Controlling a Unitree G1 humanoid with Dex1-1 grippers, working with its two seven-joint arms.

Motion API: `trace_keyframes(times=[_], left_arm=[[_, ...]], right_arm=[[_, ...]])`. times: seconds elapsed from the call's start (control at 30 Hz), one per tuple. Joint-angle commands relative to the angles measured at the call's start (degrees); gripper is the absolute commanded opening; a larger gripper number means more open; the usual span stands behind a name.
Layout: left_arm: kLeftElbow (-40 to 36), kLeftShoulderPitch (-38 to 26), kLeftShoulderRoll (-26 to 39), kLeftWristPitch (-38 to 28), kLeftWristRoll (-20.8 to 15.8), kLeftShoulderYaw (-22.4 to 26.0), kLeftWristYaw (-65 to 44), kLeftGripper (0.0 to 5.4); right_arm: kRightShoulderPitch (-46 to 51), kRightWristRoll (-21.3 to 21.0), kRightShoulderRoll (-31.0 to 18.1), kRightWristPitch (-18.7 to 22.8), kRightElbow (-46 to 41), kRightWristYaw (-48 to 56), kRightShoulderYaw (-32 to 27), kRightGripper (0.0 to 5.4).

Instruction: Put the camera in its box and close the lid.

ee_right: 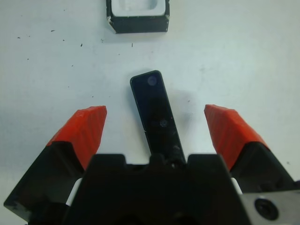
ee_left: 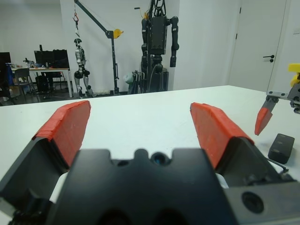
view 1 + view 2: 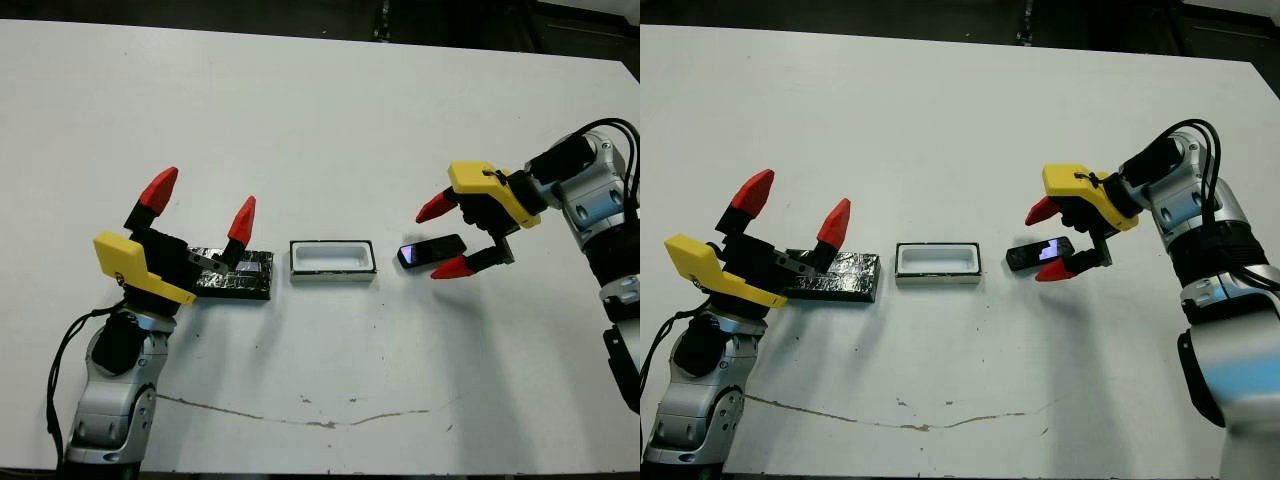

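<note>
Right gripper (image 3: 447, 238) hangs spread wide over the camera (image 3: 432, 250), one red fingertip on the far side of it and one on the near side, neither touching it. From the right wrist view the camera (image 1: 156, 114) lies flat on the white table (image 3: 330, 120) between the two fingers (image 1: 86, 130), its long axis running along them and its far end pointing toward the box (image 1: 137, 14).

Box (image 3: 332, 262) sits open in the middle of the table, white inside with a dark rim, nothing in it. It stands just left of the camera, with a small strip of bare table between them.

Left gripper (image 3: 200, 205) is also spread apart and grasps nothing; its red tips point up and away from the table. Its black body hovers over the left end of the lid (image 3: 243, 275), which lies flat on the table just left of the box, crinkly and shiny. Whether the gripper body touches the lid cannot be told.

A thin dark crack line (image 3: 300, 415) runs across the near part of the table
</note>
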Motion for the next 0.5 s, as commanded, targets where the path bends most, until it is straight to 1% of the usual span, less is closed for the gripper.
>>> trace_keyframes(times=[0.03, 0.2, 0.33, 0.4, 0.5], left_arm=[[0.01, 0.33, 0.21, 0.36, 0.2, -0.21, -0.25, 5.4], [0.17, 0.47, 0.21, 0.1, 0.88, -0.21, 0.12, 5.4], [0.2, 0.67, 0.16, -0.06, 1.16, -0.2, 0.19, 5.4], [0.06, 0.76, 0.02, 0.23, 0.81, -0.1, 0.09, 5.4], [0.38, 0.78, -0.11, -0.28, 0.72, -0.04, -0.1, 5.4]], right_arm=[[1.83, -0.48, -0.66, 1.73, -1.04, -0.61, -0.11, 5.39], [2.99, -0.79, -0.98, 2.25, -2.59, -1.04, -0.11, 5.39], [4.1, -0.44, -0.93, 0.8, -2.86, -1.47, -0.46, 5.39], [4.46, -0.37, -0.81, 0.92, -2.65, -1.62, -0.54, 5.2], [4.86, -0.11, -0.36, 2.65, -2.21, -1.7, -0.77, 4.83]])
